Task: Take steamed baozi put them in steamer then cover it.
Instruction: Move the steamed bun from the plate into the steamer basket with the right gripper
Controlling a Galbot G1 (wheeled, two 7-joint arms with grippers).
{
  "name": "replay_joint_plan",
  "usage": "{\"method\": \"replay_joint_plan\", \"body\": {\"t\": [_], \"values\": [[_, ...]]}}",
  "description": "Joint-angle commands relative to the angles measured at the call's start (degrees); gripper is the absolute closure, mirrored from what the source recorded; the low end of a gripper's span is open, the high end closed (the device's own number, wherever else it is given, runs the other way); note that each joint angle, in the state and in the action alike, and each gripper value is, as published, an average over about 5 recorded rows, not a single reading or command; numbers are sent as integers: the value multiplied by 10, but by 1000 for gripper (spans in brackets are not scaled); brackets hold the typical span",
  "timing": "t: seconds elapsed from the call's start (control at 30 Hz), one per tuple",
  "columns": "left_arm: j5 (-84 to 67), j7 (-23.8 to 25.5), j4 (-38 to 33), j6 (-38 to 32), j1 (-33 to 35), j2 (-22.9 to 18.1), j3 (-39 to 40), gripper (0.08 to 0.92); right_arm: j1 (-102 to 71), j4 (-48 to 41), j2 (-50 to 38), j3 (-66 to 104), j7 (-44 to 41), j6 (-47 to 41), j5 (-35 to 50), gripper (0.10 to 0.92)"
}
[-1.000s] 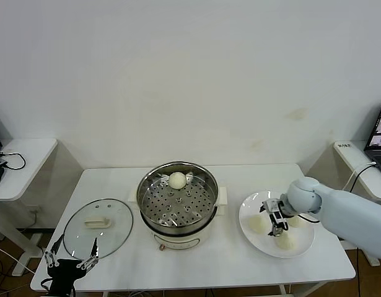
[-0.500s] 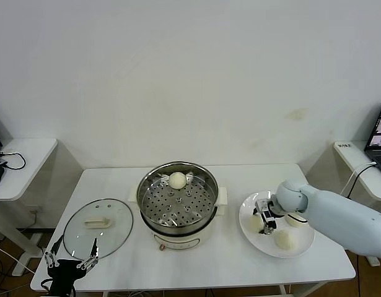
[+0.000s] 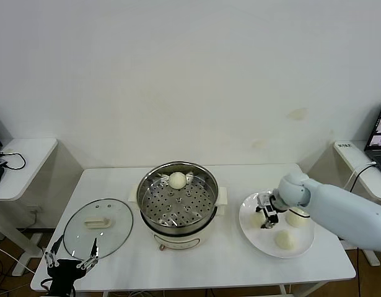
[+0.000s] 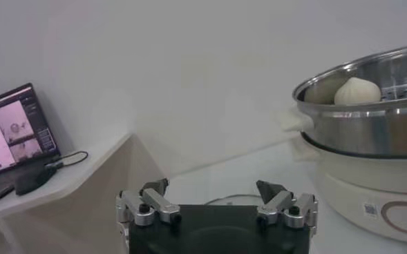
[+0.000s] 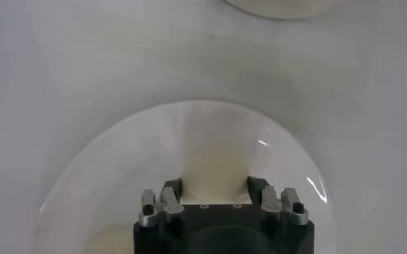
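On worktop, right side: white plate [image 3: 305,244] bearing three steamed baozi [image 3: 285,240]; right gripper [image 3: 266,218] jaws closed on one bun at the plate. Steamer [image 3: 178,198] centre, one bun inside. Cover [image 3: 97,226] left; left gripper [image 4: 215,207] parked, jaws apart. Risk: squeezing dents soft bun; slip during carry.

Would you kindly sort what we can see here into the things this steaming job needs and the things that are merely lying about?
Part of the job:
- steamer, one baozi already inside
- white plate with three more buns
- bun between the right gripper fingers
- glass cover, lying on the table
- left gripper, parked, open

Just lying about:
- laptop on the side desk
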Motion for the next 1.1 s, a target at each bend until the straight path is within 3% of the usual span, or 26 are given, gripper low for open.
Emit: {"method": "replay_joint_plan", "body": {"t": [0.03,0.27,0.53,0.77,1.1], "values": [[0,1,-1,0,0,2,2,177,96,28,-25,-23,-18,-6,36,422],[-2,1,-6,2,-3,11,4,177,251,55,-11,-102,-22,-23,106,415],[-6,2,-3,1,-7,17,3,177,384,63,105,-164,-3,-67,212,414],[-10,2,2,1,-11,16,-5,177,351,31,237,-162,36,-122,280,412],[-11,2,-8,2,-13,10,-22,177,253,-72,394,-146,73,-173,293,412]]}}
